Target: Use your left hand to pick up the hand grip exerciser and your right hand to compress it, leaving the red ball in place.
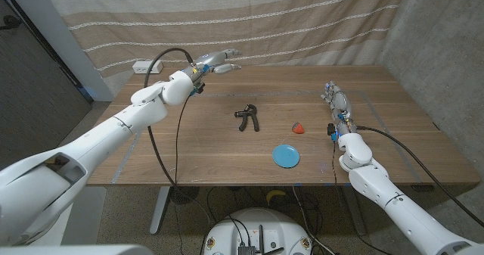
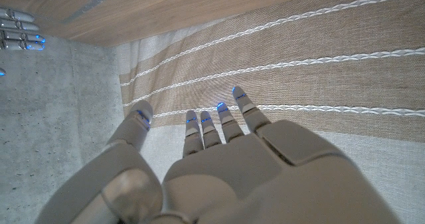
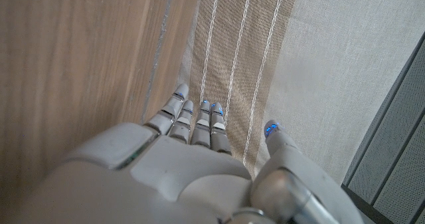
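I see left hand (image 1: 217, 60) raised at far counter (image 1: 189, 145) edge, fingers spread, empty. Right hand (image 1: 337, 101) empty, fingers straight. Black hand grip exerciser (image 1: 247, 117) mid-counter, small red ball (image 1: 299, 126) near.

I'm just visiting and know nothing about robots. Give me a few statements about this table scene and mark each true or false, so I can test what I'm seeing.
1. The hand grip exerciser lies on the table, held by no robot hand. True.
2. The left robot hand holds the red ball. False: its fingers are spread with nothing in them, and the red ball lies on the wood.
3. The blue disc lies nearer the robot than the ball does. True.
4. The right robot hand presses on the exerciser. False: it sits off by the table's right side, apart from it.
5. The red ball sits on the blue disc. False: it lies on the wood beyond the disc.
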You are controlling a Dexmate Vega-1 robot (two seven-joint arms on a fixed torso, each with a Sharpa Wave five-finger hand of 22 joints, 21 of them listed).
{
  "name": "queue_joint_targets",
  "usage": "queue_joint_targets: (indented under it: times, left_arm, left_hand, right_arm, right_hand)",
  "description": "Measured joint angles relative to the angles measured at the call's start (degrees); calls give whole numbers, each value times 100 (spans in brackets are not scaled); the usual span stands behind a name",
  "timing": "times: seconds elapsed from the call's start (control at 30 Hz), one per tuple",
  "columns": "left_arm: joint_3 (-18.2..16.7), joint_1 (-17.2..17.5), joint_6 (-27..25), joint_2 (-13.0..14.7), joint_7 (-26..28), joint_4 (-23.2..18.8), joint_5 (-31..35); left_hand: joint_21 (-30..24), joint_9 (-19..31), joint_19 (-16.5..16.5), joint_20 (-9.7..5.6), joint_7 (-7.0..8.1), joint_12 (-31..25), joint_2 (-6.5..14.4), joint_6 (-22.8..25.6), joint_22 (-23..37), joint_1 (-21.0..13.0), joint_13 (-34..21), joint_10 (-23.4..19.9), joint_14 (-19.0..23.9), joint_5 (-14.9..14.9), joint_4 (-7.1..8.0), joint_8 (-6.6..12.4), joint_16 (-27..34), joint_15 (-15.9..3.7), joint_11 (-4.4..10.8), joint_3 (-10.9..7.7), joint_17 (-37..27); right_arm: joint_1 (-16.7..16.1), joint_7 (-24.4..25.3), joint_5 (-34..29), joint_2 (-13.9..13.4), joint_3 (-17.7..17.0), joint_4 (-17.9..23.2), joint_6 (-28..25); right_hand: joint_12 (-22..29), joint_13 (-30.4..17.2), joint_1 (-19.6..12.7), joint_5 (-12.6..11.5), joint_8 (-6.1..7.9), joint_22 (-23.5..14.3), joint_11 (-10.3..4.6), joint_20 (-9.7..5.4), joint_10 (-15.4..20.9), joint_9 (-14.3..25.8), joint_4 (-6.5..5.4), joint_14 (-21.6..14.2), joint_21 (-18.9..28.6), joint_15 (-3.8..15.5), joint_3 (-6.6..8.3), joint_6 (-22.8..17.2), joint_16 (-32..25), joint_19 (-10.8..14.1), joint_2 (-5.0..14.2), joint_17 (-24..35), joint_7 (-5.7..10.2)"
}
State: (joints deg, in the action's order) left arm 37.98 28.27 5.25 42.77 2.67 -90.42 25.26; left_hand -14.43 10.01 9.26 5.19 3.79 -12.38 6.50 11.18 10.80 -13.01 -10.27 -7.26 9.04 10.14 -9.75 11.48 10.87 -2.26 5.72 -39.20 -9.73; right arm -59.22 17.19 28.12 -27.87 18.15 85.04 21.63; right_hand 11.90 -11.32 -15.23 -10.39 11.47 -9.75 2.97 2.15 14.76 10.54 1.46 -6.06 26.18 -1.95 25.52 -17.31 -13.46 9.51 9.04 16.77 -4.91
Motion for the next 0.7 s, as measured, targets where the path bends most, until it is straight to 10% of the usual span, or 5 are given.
queue_joint_targets:
  times: [0.7]
  left_arm:
    - [184, -277, -58, 100, -568, -260, 516]
  left_hand:
    - [24, -1, 29, -29, 72, 0, -68, 564, -1, -127, 0, -277, 102, 0, -47, 111, 0, 22, 10, 48, 0]
  right_arm:
    - [-59, 74, -86, -2, -12, 104, -26]
  right_hand:
    - [0, 0, -25, -1, 0, 0, 31, -21, 30, -1, 53, 0, -33, 0, 43, -71, -32, 63, 25, -28, -9]
